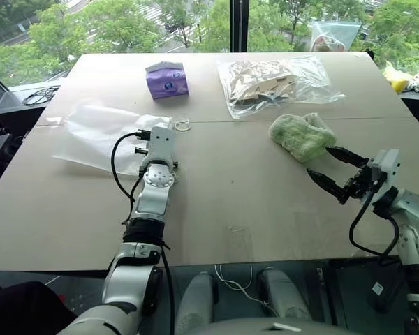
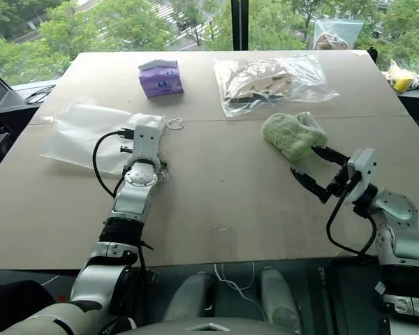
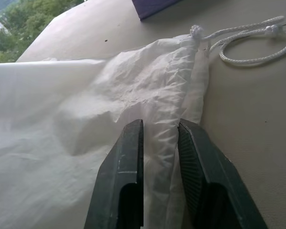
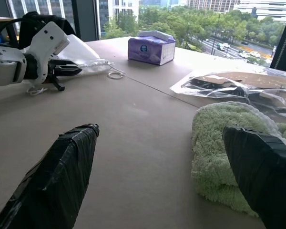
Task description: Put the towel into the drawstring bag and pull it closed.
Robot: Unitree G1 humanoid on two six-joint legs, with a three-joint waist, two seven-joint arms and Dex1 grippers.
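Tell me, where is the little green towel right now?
The towel lies on the table's right side, just in front of the clear bag of tan pieces. The right claw sits open beside it.

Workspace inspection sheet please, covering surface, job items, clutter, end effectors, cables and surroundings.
Surface: tan table, seam across it.
Job's things: fluffy light green towel lies outside the translucent white drawstring bag, which lies flat; its looped white cord rests on the table.
Clutter: purple tissue pack; clear plastic bag of tan pieces.
End effectors: left end effector is closing on the bag's edge; right end effector open beside the towel.
Cables: black cable on the left arm.
Surroundings: windows, trees outside.
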